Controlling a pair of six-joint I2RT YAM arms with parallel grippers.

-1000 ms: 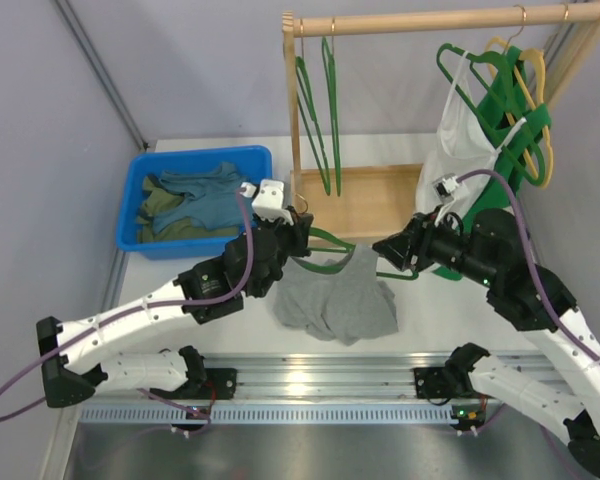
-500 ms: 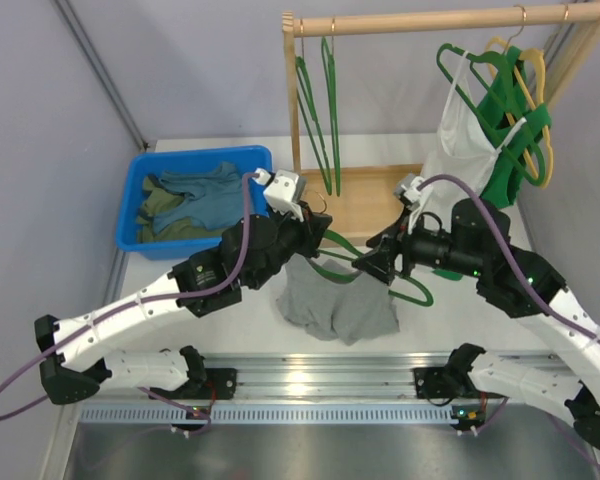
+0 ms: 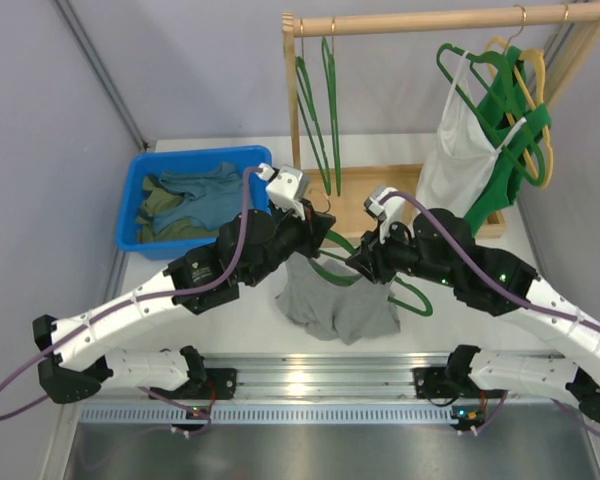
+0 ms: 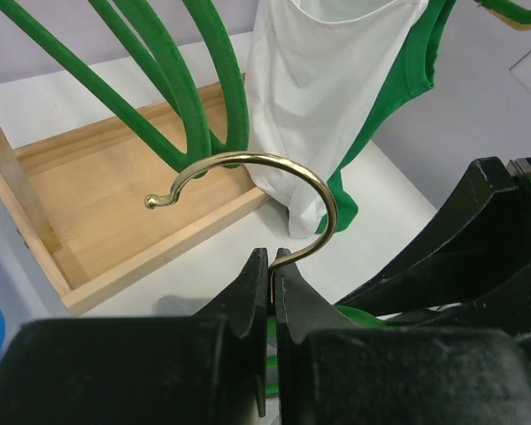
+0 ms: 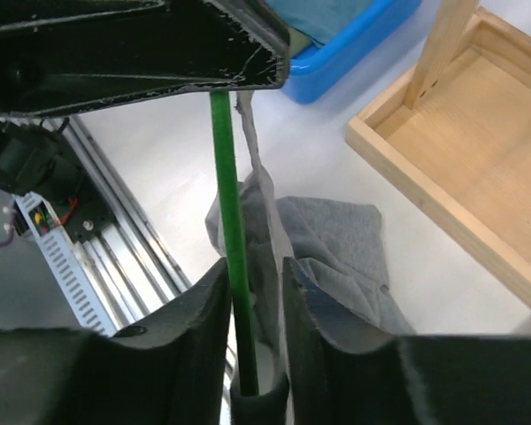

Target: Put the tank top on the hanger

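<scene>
The left wrist and top external views show the left gripper (image 4: 271, 266) clamped on the one hanger's (image 3: 412, 296) gold hook (image 4: 279, 164). One grey tank top (image 3: 342, 306) trails onto the table (image 3: 240, 325). The right wrist view shows the right gripper (image 5: 253, 270) jaws straddling the green arm (image 5: 230, 221) and a strap (image 5: 258, 195); whether they pinch, I cannot tell.

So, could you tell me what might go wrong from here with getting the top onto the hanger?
The left gripper pinches only the thin hook stem, so the hanger may swivel or slip. The right gripper has both the hanger arm and a strap of the top between its fingers; the strap could jam there or slide off. Most of the top lies crumpled on the table, so its weight may drag the strap back.
</scene>
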